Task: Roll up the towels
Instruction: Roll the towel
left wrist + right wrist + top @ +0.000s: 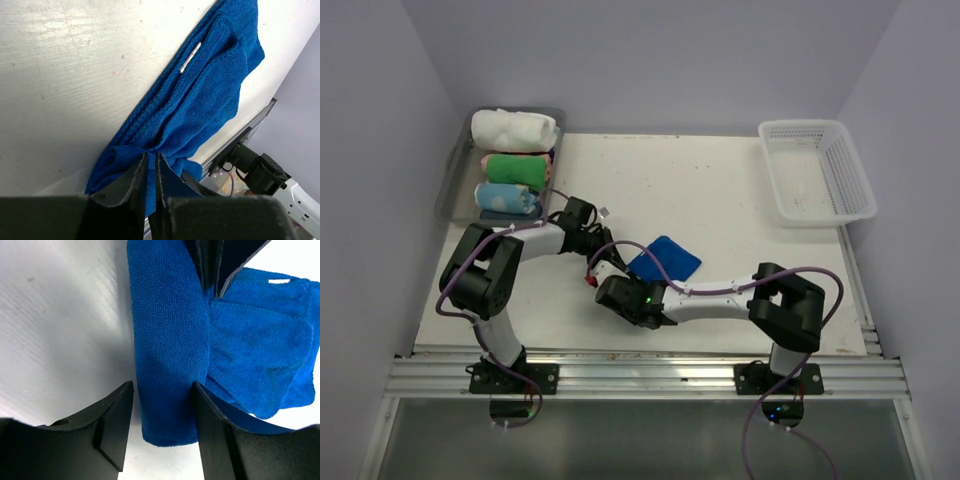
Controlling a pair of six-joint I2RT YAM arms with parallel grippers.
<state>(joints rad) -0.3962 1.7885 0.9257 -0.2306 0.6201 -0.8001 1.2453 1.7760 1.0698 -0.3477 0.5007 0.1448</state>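
A blue towel point(665, 258) lies partly folded on the white table, just right of centre. Its near end is turned over into a thick fold point(170, 355). My left gripper point(608, 255) is shut on a pinch of the towel's edge point(150, 150) at the towel's left end. My right gripper point(625, 280) is open, with its fingers point(117, 420) on either side of the folded end and a small gap on each side. The left gripper's shut fingertips point(210, 265) show at the top of the right wrist view. A white label point(190, 56) shows on the towel.
A clear tray point(455, 170) at the back left holds rolled towels: white point(515, 128), green point(515, 165) and light blue point(508, 197). A white basket point(800, 125) stands at the back right. An aluminium rail point(640, 375) runs along the near edge.
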